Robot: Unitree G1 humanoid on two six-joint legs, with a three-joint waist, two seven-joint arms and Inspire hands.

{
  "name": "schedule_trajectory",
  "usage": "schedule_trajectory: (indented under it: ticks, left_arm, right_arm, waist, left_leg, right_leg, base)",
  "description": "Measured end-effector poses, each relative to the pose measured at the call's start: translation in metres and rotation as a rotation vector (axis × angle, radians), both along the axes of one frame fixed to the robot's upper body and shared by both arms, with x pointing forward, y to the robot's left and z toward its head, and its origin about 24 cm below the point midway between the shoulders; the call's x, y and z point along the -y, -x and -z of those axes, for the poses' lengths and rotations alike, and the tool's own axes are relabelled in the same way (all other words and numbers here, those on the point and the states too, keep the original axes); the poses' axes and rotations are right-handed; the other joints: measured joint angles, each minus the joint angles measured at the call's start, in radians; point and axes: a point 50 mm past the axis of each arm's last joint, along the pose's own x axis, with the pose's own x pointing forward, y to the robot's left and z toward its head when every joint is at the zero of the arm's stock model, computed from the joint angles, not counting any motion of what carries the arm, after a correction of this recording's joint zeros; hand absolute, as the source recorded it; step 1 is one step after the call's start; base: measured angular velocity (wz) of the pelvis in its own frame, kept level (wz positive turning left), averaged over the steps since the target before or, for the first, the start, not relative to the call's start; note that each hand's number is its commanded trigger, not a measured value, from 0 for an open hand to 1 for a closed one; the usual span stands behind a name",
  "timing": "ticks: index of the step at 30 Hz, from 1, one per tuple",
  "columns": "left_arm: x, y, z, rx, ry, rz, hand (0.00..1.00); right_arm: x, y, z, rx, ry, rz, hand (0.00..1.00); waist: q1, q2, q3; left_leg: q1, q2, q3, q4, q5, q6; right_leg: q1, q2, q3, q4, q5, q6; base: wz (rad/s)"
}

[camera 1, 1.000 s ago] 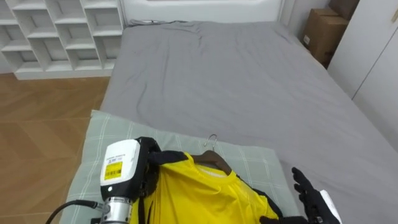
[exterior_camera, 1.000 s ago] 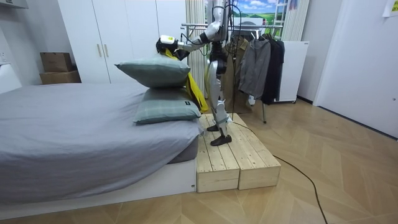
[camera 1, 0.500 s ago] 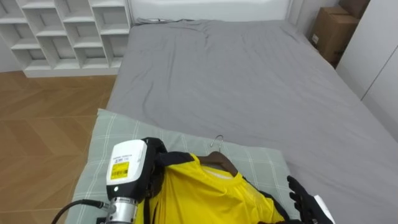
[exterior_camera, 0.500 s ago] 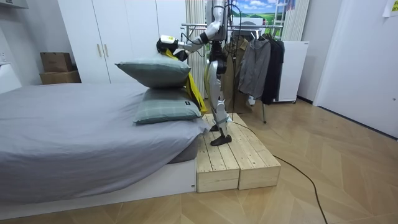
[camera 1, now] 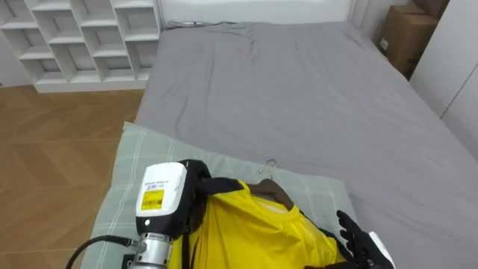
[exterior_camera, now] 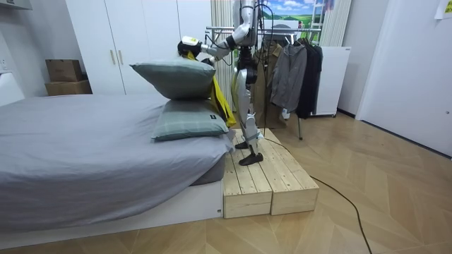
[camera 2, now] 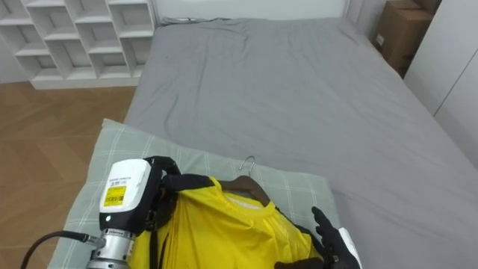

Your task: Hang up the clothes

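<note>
Over the checked pillow point(camera 1: 131, 168) at the near end of the grey bed point(camera 1: 299, 90), listed left to right. Left hand point(camera 1: 194, 183): stood a little higher than a second before, by the room view, and bore its load above the stacked pillows; its fingers lay under cloth, so the grip could not be told. Yellow shirt point(camera 1: 254, 232): hung on a wooden hanger point(camera 1: 270, 194) at that hand, with the hook point(camera 1: 267, 166) free and turned toward the bed; its lower part was cut off by the frame edge. Right hand point(camera 1: 355, 235): fingers were straight and slack, holding nothing; it had drawn nearer the shirt's sleeve, contact not discernible. Both eye views had shifted as a whole, which was the camera's own move. Judgement: the garment was lifted and ready but not yet hung. The clothes rack point(exterior_camera: 210, 29) stood behind the robot, its free rail space hard to make out.
</note>
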Motion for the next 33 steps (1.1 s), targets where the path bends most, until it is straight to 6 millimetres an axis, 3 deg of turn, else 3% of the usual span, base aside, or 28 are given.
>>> schedule_trajectory:
  ticks: [4,6,7,8,9,10,12,16,33]
  left_arm:
    - [0.004,0.0,-0.005,0.029,-0.003,0.023,0.98]
    - [0.005,-0.001,-0.008,0.045,-0.005,0.033,0.8]
    - [0.006,-0.001,-0.009,0.05,-0.007,0.037,0.67]
    - [0.007,-0.001,-0.011,0.06,-0.011,0.044,0.62]
    - [0.009,-0.001,-0.014,0.076,-0.012,0.053,0.89]
    - [0.01,-0.001,-0.017,0.091,-0.008,0.061,1.0]
    - [0.016,-0.001,-0.033,0.179,0.03,0.102,1.0]
    - [0.021,0.0,-0.047,0.262,0.067,0.126,1.0]
    - [0.028,0.004,-0.044,0.259,0.06,0.163,1.0]
  right_arm:
    - [0.0,-0.001,0.0,0.0,-0.003,-0.007,0.0]
    - [0.0,-0.001,0.001,-0.005,0.0,-0.007,0.0]
    - [0.0,-0.001,0.001,-0.008,0.002,-0.007,0.0]
    - [0.001,-0.001,0.002,-0.013,0.005,-0.007,0.0]
    - [0.001,0.0,0.003,-0.018,0.006,-0.006,0.0]
    - [0.001,0.0,0.003,-0.018,0.006,-0.006,0.0]
    - [0.001,0.0,0.003,-0.019,0.005,-0.007,0.0]
    - [0.001,0.0,0.003,-0.018,0.007,-0.011,0.0]
    - [0.003,0.003,0.008,-0.055,0.005,-0.001,0.0]
  waist:
    - [-0.003,0.002,0.0014]
    - [-0.005,0.002,0.0014]
    - [-0.005,0.002,0.0014]
    - [-0.005,0.002,0.0014]
    - [-0.005,0.002,0.0013]
    - [-0.004,0.002,0.0014]
    - [-0.002,0.002,0.0011]
    - [0.004,0.002,0.0008]
    - [-0.002,-0.004,-0.003]
  left_leg:
    - [-0.003,-0.006,-0.013,-0.001,0.0,0.0]
    - [-0.004,-0.008,-0.011,-0.001,0.0,0.0]
    - [-0.004,-0.009,-0.011,-0.001,0.0,0.0]
    - [-0.004,-0.01,-0.011,-0.001,0.0,0.0]
    - [-0.004,-0.01,-0.011,-0.002,0.0,0.0]
    - [-0.004,-0.01,-0.011,-0.002,0.0,0.0]
    - [0.0,-0.01,-0.011,-0.004,0.0,0.0]
    - [0.021,-0.01,-0.011,-0.028,0.0,0.001]
    - [0.048,-0.012,-0.013,-0.05,0.001,0.002]
  right_leg:
    - [-0.001,0.0,-0.003,-0.003,0.0,0.0]
    - [-0.003,-0.001,-0.002,-0.003,0.0,0.0]
    - [-0.003,-0.001,-0.002,-0.003,0.0,0.0]
    - [-0.003,-0.002,-0.003,-0.003,0.0,0.0]
    - [-0.003,-0.002,-0.002,-0.002,0.0,0.0]
    - [-0.004,-0.002,-0.001,-0.002,0.0,0.0]
    - [-0.002,-0.002,-0.001,0.0,0.0,0.0]
    - [0.003,0.0,0.0,0.001,0.0,0.0]
    - [0.02,-0.001,-0.013,0.003,0.0,0.001]
  base:
    - [0.01]
    - [0.03]
    - [0.0]
    - [0.0]
    - [0.0]
    - [0.0]
    - [0.0]
    - [-0.06]
    - [0.0]
